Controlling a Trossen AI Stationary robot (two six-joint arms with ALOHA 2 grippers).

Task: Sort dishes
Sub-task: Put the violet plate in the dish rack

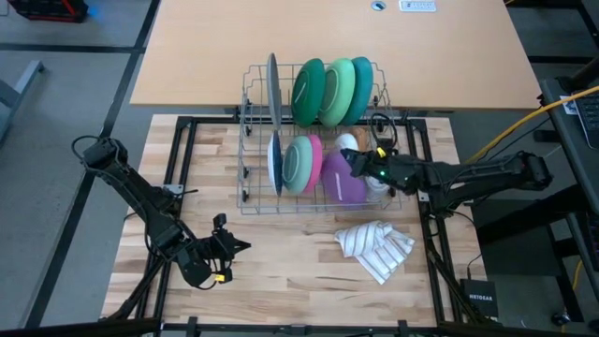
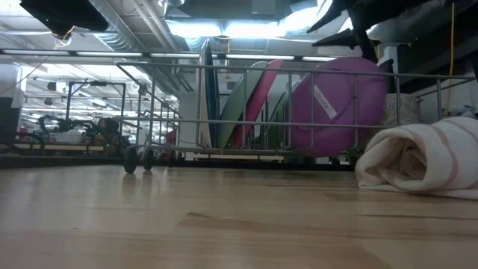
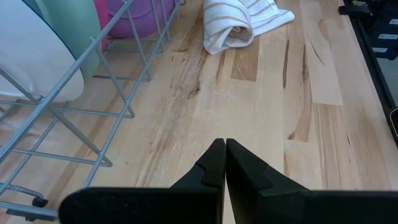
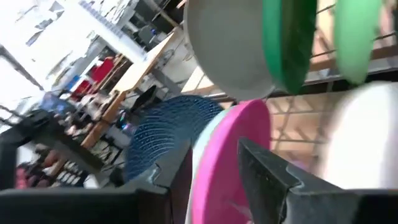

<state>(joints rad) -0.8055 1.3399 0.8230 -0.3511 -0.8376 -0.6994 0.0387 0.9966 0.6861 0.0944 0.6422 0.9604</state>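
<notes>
High view: the wooden table [image 1: 290,271] carries a wire dish rack [image 1: 253,140] loaded with upright dishes: a grey plate [image 1: 273,86], dark green plate [image 1: 307,91], light green plate [image 1: 338,91] and teal plate [image 1: 362,84] in the far row; a blue plate [image 1: 274,161], pale green plate [image 1: 300,165], pink plate [image 1: 315,154] and purple bowl [image 1: 342,180] in the near row. A striped cloth [image 1: 374,248] lies near the rack. My right gripper [image 4: 214,168] reaches into the rack, fingers apart near the purple bowl. My left gripper [image 1: 234,246] waits low over the table, fingers pressed together.
</notes>
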